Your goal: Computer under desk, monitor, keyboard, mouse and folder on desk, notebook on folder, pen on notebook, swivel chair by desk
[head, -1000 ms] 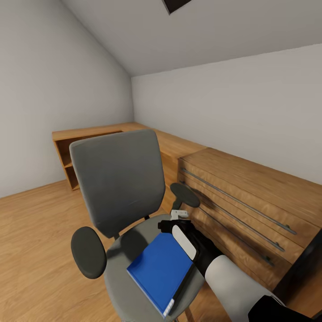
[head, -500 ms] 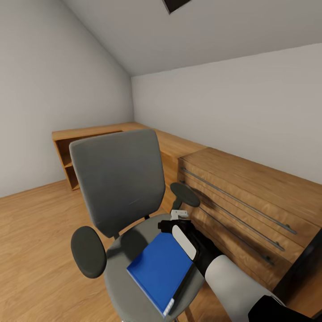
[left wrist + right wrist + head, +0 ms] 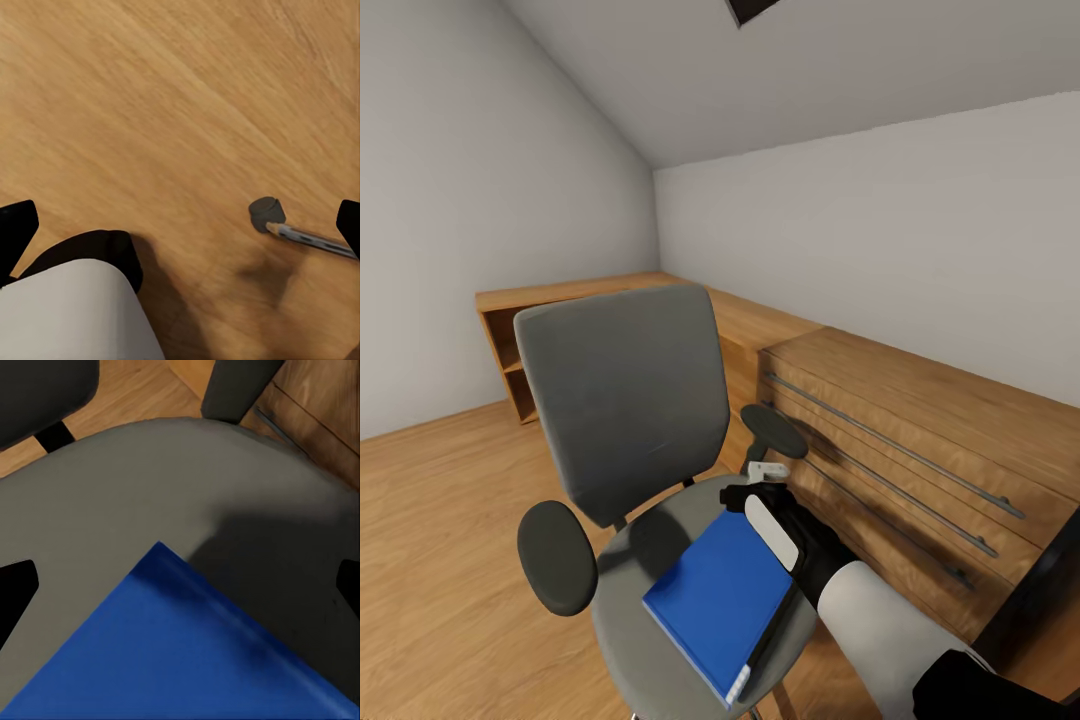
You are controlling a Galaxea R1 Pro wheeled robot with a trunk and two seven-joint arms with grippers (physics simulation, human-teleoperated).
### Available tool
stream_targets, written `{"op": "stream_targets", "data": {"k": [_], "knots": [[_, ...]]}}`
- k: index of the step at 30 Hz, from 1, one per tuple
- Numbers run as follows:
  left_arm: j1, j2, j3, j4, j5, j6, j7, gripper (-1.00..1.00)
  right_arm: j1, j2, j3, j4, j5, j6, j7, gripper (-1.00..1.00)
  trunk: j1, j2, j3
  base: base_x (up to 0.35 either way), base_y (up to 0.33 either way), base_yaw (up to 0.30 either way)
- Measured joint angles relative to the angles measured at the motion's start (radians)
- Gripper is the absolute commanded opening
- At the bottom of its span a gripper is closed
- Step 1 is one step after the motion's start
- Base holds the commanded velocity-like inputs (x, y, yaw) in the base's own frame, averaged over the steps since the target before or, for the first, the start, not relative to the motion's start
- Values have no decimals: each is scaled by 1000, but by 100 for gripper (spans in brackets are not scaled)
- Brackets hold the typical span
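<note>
Risk: the folder [image 3: 718, 598] lies flat on the seat of the swivel chair [image 3: 622, 420], leaving no gap under its edge. A pinch from above could skate off the cover, or push the folder toward the seat's front edge, where one corner already reaches the rim. The chair stands on casters, so side load from the arm may roll it.

Right end effector [image 3: 762, 478]: fingertips show at both sides of the right wrist view, wide apart, nothing between them. It hovers over the seat's rear right part, just beyond the folder's rear corner [image 3: 161, 551].

Left end effector: fingers spread, empty, pointing at the wood floor [image 3: 150, 112] near a caster [image 3: 265, 214].
</note>
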Motion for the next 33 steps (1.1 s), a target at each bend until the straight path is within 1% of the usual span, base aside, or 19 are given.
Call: {"op": "stream_targets", "data": {"k": [2, 9, 20, 25, 28, 33], "knots": [[0, 0, 0, -1, 0, 0, 0, 100, -1, 0, 0, 0, 0, 2, -7, 100, 8, -14, -6, 0, 0, 0], [0, 0, -1, 0, 0, 0, -1, 100, -3, 0, 0, 0, -1, 4, -17, 100, 8, -14, -6, 0, 0, 0], [-1, 9, -4, 23, -6, -2, -1, 100, -4, 0, 0, 0, 0, 5, -19, 100, 8, -14, -6, 0, 0, 0], [-1, 7, -2, 24, -2, 0, 0, 100, -4, 0, 0, 0, 0, 5, -19, 100, 8, -14, -6, 0, 0, 0], [-2, 5, -1, 20, 3, 0, 0, 100, -4, 0, 0, 0, 0, 5, -19, 100, 19, -35, -16, 0, 0, 0], [-3, 3, 0, 14, 34, 1, 4, 100, -4, 0, 0, 0, -1, 5, -19, 100, 38, -70, -31, 0, 0, 0]]}}
